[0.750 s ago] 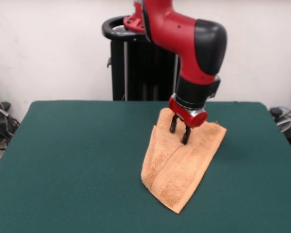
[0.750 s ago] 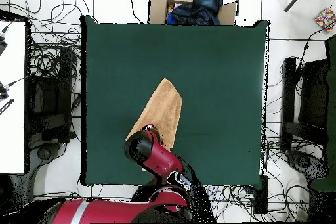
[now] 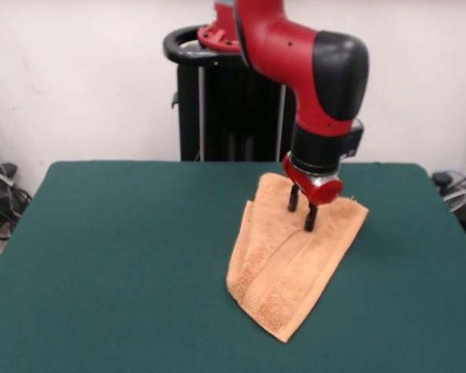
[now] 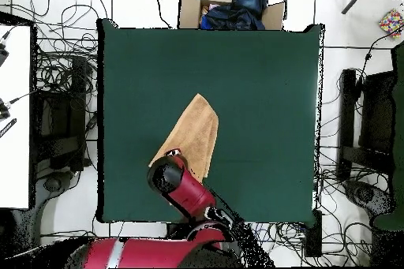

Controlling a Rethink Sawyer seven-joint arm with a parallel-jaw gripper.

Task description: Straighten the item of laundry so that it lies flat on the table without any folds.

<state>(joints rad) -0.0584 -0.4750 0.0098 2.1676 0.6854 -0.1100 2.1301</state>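
The light orange towel (image 3: pixel 283 268) lies folded over on itself on the dark green table (image 3: pixel 124 256), right of centre, as a long tapering shape with a fold line down its length and a stripe band near its front corner. My gripper (image 3: pixel 302 209) points down over the towel's far end. Its two black fingers (image 3: pixel 293 199) stand apart, open and holding nothing, with the tips at or just above the cloth. In the overhead view the towel (image 4: pixel 197 130) runs diagonally on the table (image 4: pixel 260 84). The arm's head (image 4: pixel 170 177) covers the towel's near end and hides the gripper.
The robot's black pedestal (image 3: pixel 225 101) stands behind the table's far edge. A cardboard box with dark clothes (image 4: pixel 230 7) sits beyond the table's far side in the overhead view. Cables lie on the floor round the table, and a white surface (image 4: pixel 14 116) stands at the left.
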